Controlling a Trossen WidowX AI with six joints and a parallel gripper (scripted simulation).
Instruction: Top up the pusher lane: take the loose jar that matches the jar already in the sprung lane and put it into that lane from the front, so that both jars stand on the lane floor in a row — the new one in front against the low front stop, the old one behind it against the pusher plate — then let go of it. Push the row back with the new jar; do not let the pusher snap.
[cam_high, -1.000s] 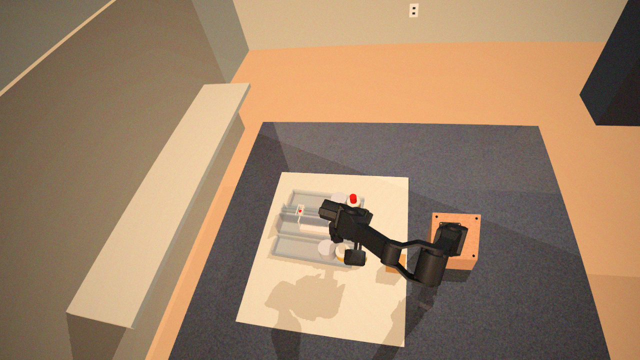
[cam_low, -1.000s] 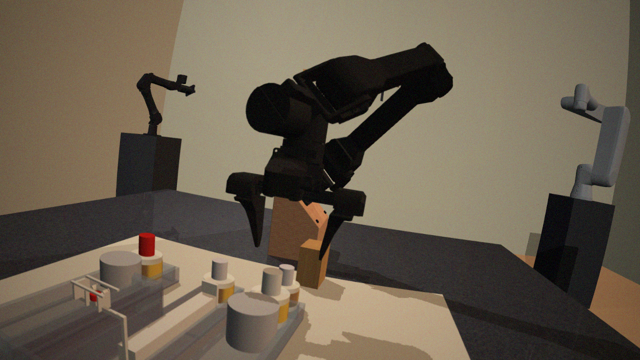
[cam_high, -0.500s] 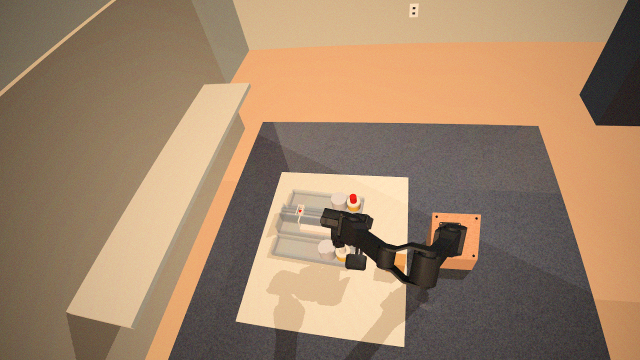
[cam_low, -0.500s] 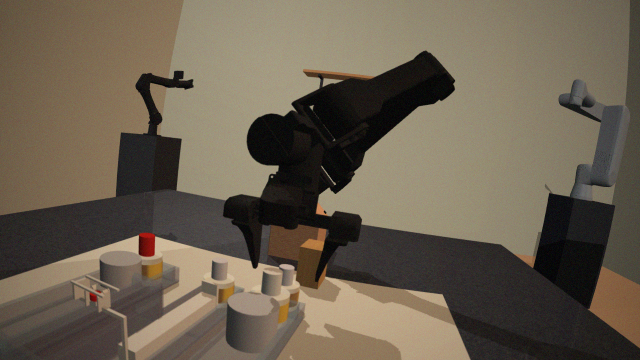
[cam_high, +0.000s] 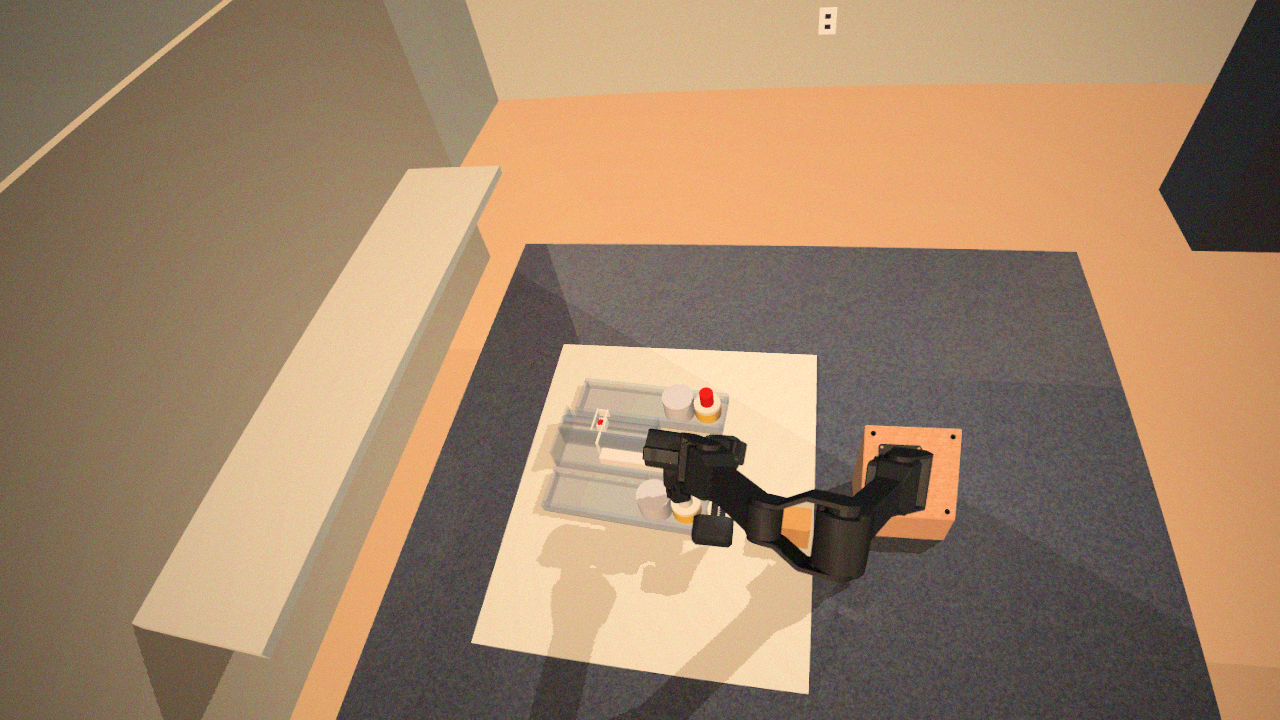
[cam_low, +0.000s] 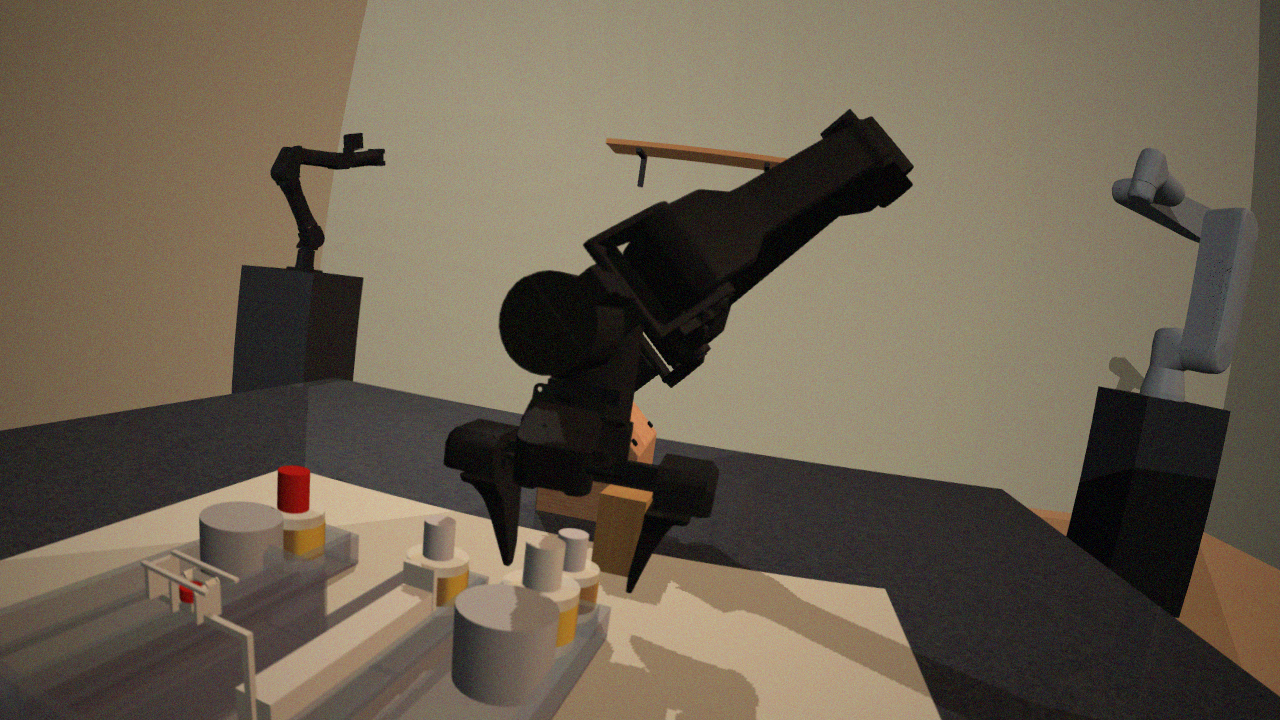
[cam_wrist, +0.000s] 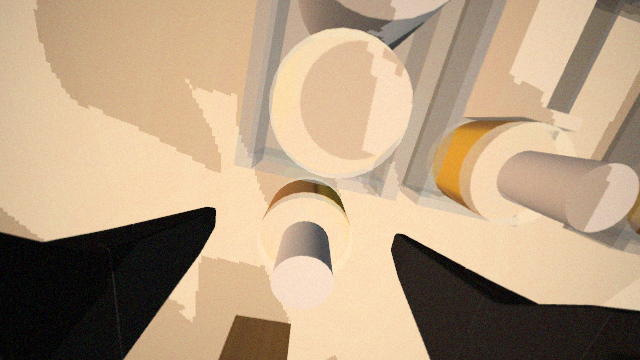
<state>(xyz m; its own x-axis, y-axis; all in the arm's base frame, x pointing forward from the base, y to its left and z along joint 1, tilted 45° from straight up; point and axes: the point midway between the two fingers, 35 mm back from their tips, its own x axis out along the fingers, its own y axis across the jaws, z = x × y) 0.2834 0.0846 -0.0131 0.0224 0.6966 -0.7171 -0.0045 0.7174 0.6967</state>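
The loose jar (cam_low: 573, 544) (cam_wrist: 302, 283), with a grey cap and an amber band, stands upright just outside the front of a side lane. My gripper (cam_low: 569, 576) (cam_wrist: 306, 229) is open and empty, pointing down, with one finger on each side of this jar in the wrist view. How deep the tips reach beside it is hard to tell. The jar in the sprung lane (cam_low: 438, 540) (cam_wrist: 457, 155) stands at the lane's front, with the pale pusher (cam_low: 340, 640) (cam_high: 623, 455) behind it. In the top view the arm hides both jars.
A bigger grey-capped jar (cam_high: 686, 512) (cam_low: 543, 565) (cam_wrist: 335, 100) stands in the side lane, close to the loose jar, before a grey cylinder (cam_high: 653, 499) (cam_low: 503, 644). A red-capped jar (cam_high: 707, 410) (cam_low: 293, 490) stands in the far lane. A wooden block (cam_low: 617, 532) (cam_wrist: 257, 340) stands near the fingers.
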